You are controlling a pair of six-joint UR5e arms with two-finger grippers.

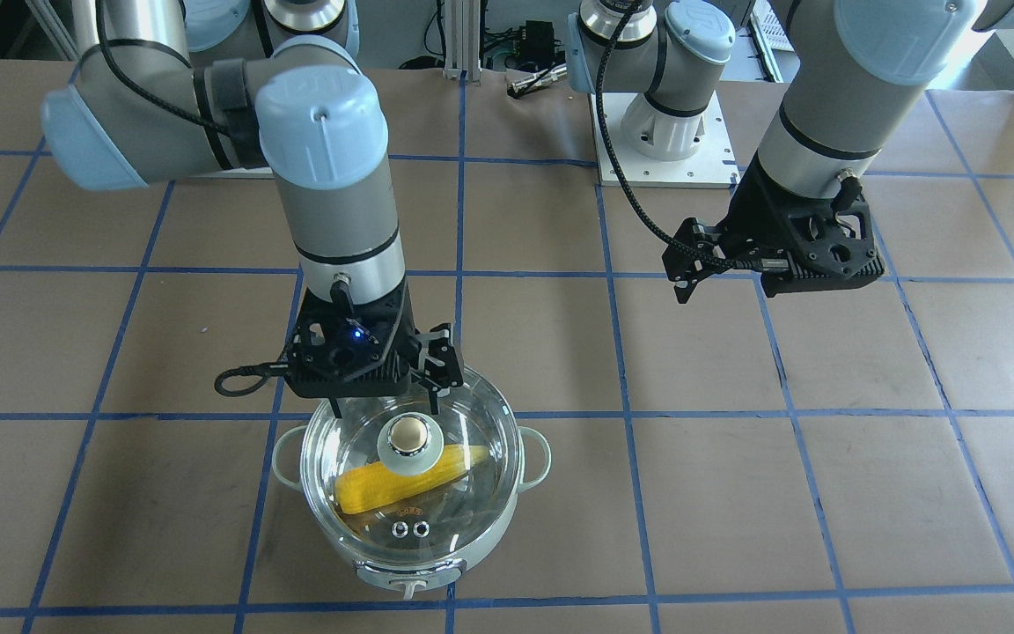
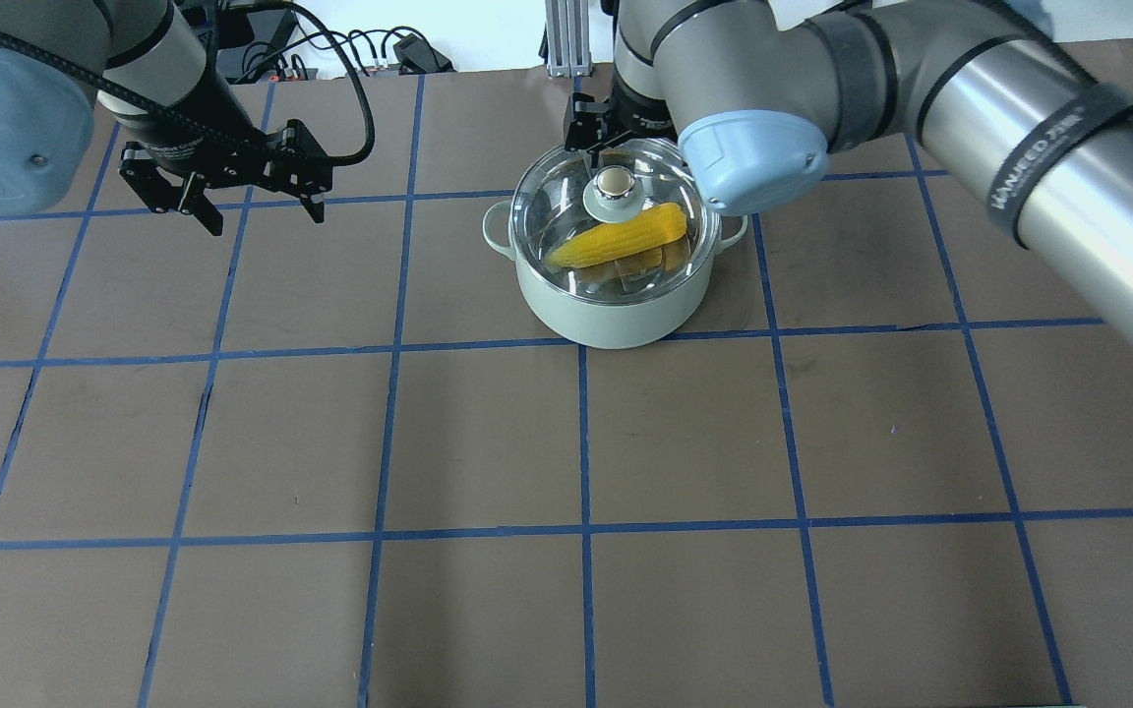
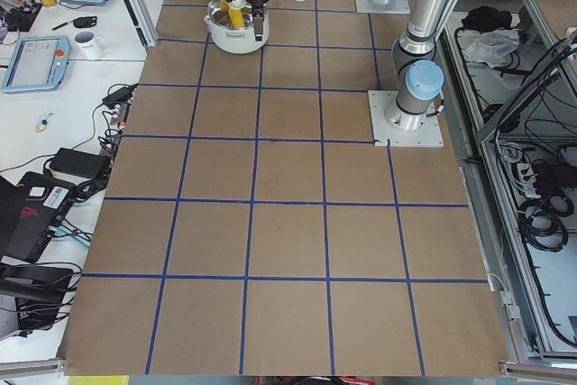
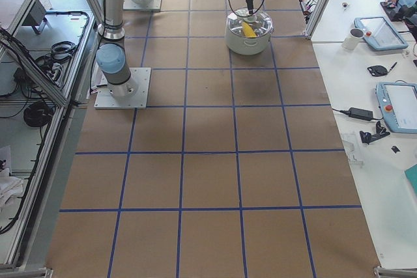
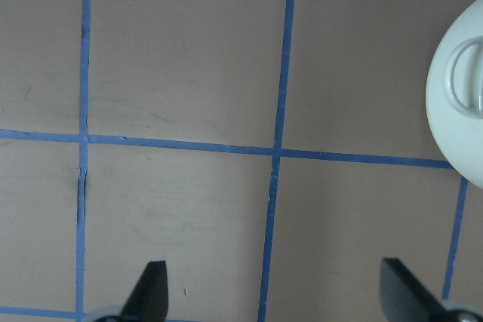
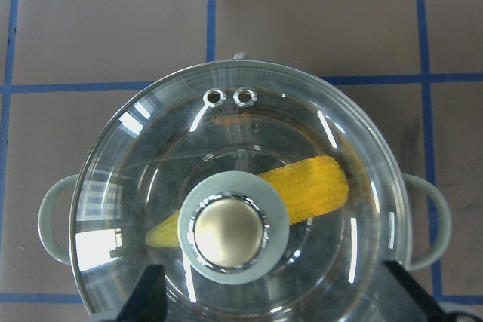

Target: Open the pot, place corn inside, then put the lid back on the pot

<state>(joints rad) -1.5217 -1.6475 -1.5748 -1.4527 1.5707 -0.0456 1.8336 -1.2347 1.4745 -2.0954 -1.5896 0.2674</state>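
Observation:
The pale mint-green pot (image 1: pixel 472 550) stands on the table, also in the overhead view (image 2: pixel 616 315). The clear glass lid (image 1: pixel 481 423) sits on it, its metallic knob (image 6: pixel 228 231) in the centre. The yellow corn (image 1: pixel 366 489) lies inside the pot under the glass, also in the right wrist view (image 6: pixel 317 182). My right gripper (image 1: pixel 384 407) is open and empty just above the lid, its fingers (image 6: pixel 151 295) wide on either side of the knob, not touching it. My left gripper (image 2: pixel 222 202) is open and empty above bare table, well away from the pot.
The brown table (image 2: pixel 488 433) has a grid of blue tape. The right arm's elbow cap (image 2: pixel 753 162) overhangs the pot's side. A pale round shape (image 5: pixel 460 103) shows at the left wrist view's right edge. Cables and gear (image 2: pixel 370 49) lie past the far edge.

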